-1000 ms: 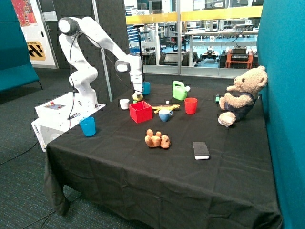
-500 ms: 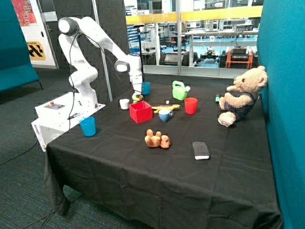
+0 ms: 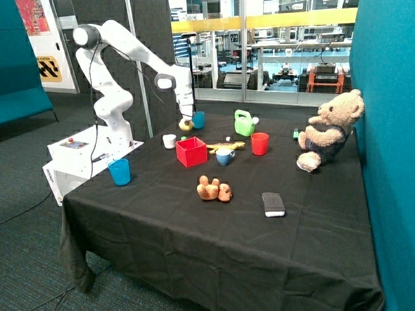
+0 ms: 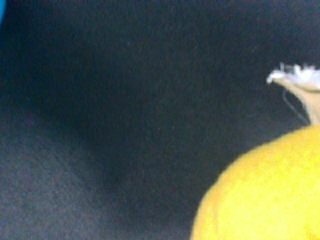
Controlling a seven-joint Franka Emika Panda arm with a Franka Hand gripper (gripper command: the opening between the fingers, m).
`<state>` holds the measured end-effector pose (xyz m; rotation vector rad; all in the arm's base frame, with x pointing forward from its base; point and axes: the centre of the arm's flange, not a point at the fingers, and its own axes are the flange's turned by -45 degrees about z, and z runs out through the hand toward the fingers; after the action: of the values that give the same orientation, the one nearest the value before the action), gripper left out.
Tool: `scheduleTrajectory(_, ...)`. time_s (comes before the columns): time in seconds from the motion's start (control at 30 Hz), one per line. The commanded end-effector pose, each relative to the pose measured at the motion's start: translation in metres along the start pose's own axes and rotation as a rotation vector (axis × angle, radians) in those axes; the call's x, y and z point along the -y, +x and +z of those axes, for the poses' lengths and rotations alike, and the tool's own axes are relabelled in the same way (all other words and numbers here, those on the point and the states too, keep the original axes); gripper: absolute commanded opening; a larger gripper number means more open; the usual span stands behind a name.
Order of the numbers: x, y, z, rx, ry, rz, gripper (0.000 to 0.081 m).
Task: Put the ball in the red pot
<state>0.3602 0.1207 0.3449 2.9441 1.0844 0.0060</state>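
Note:
The pale-yellow ball point(image 3: 185, 124) hangs at the tip of my gripper point(image 3: 186, 121), lifted off the black cloth. It is just behind the red pot point(image 3: 191, 151), a square box on the table, and in front of a blue cup point(image 3: 198, 120). The gripper is shut on the ball. In the wrist view the ball point(image 4: 265, 190) fills one corner, very close, with dark cloth beyond it. The pot does not show in the wrist view.
A white cup point(image 3: 169, 140) stands beside the pot. A light-blue cup point(image 3: 225, 156), a yellow toy animal point(image 3: 224, 146), a round red cup point(image 3: 259, 143) and a green watering can point(image 3: 244, 123) are nearby. A tan plush point(image 3: 214, 189), a dark block point(image 3: 273, 204), a teddy bear point(image 3: 327, 129) and a blue cup point(image 3: 119, 172) stand further off.
The gripper has risen a little with the ball in it; the ball has left the cloth. The arm's upper links have shifted slightly. Nothing else moved.

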Motion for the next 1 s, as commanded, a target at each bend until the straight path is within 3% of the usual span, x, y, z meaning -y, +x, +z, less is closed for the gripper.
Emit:
scheduleTrajectory(0.0,-0.009,0.006,-0.038,0.0021,0.0052,0.005,0.0)
scheduleTrajectory(0.37,-0.022,0.013,-0.076,0.0022,0.0052,0.032,0.0)
scheduleTrajectory(0.63,-0.029,0.016,-0.092,0.0022,0.0052,0.038,0.0)
scheduleTrajectory(0.97,-0.057,0.045,-0.107,0.0024,0.0051,0.091,0.0)
